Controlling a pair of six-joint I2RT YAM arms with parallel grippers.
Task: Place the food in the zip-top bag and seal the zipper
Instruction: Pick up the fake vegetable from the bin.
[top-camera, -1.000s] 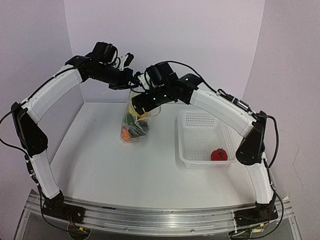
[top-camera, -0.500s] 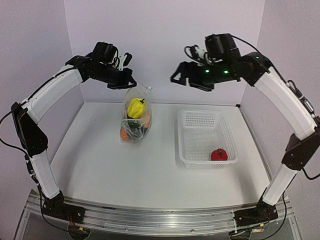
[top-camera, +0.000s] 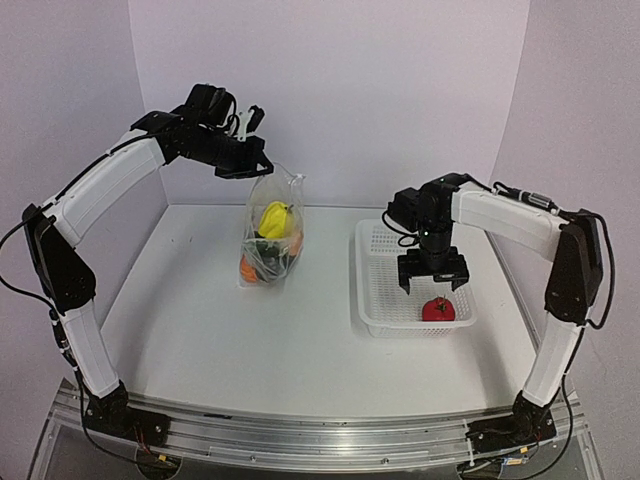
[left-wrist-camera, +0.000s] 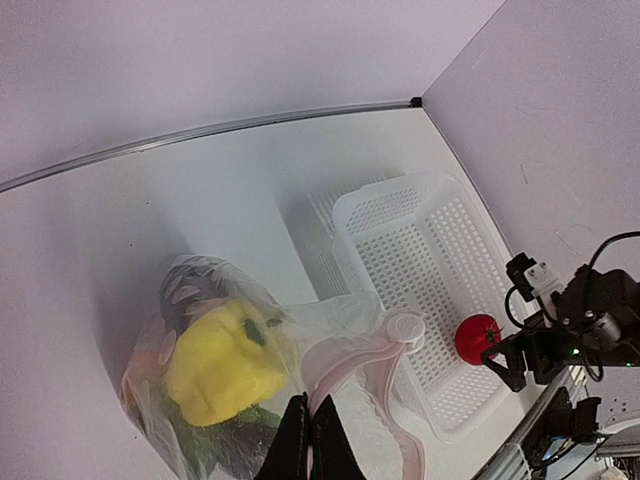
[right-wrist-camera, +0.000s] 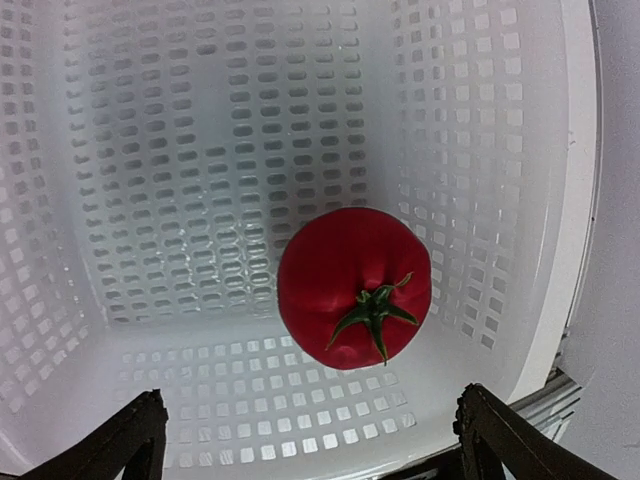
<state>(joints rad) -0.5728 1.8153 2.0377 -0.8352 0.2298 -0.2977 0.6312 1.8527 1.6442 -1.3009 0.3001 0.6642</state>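
Note:
The clear zip-top bag (top-camera: 270, 240) hangs from my left gripper (top-camera: 252, 166), which is shut on its top edge. Inside it are the yellow pepper (top-camera: 272, 218), a dark piece and an orange piece (top-camera: 248, 268). The left wrist view shows my left gripper (left-wrist-camera: 308, 432) pinching the bag rim by the pinkish zipper strip (left-wrist-camera: 352, 352), with the mouth gaping beside the pepper (left-wrist-camera: 222, 360). A red tomato with a green stem (top-camera: 437, 309) lies in the white basket (top-camera: 390, 240). My right gripper (top-camera: 433, 281) is open just above it, with the tomato (right-wrist-camera: 353, 287) between and beyond the fingertips (right-wrist-camera: 150, 425).
The white perforated basket (right-wrist-camera: 200, 150) holds only the red fruit, in its near right corner. The bag's bottom rests on the table left of the basket. White walls close in the back and both sides.
My right gripper left the bag mouth, rose high to the right, then came down into the basket over the red fruit. The yellow pepper now sits in the bag. The left arm held still.

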